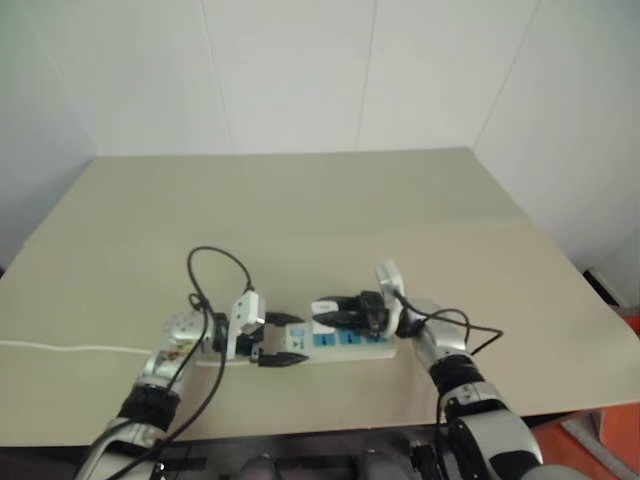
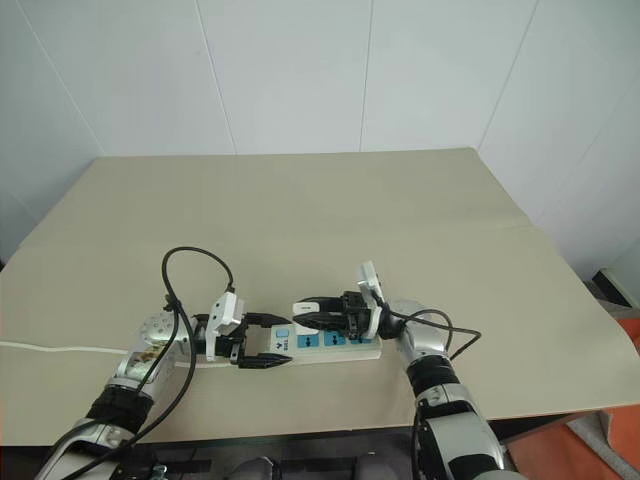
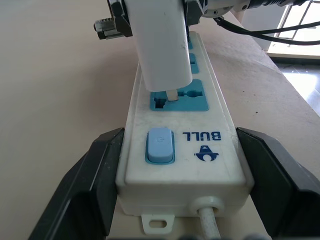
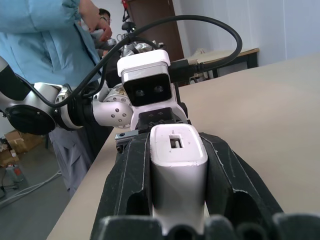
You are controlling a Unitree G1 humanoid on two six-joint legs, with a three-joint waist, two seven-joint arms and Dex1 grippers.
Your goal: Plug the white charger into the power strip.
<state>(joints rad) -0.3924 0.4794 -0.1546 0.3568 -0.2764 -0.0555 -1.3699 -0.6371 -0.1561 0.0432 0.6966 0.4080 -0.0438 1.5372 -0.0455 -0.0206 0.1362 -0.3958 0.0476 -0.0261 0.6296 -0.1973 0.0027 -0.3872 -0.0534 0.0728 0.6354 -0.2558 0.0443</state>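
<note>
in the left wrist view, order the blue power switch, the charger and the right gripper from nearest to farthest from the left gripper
1. Blue power switch, on the power strip end between the left gripper fingers.
2. White charger, over the first socket.
3. Right gripper, farthest, gripping the charger.

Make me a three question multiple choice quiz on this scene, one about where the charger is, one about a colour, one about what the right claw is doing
1. Where is the white charger?
A. Lying on the table beside the strip
B. Over the socket nearest the strip's switch, a prong at its slot
C. At the far end of the table

2. What colour is the switch on the power strip?
A. Red
B. Black
C. Blue

3. What is the right claw doing?
A. Shut on the white charger
B. Open over bare table
C. Gripping the cord

Answers: 1 B, the left wrist view shows a prong touching the socket next to the switch. 2 C, the switch is light blue like the socket faces. 3 A, the right wrist view shows both black fingers pressed against the charger's sides.
</note>
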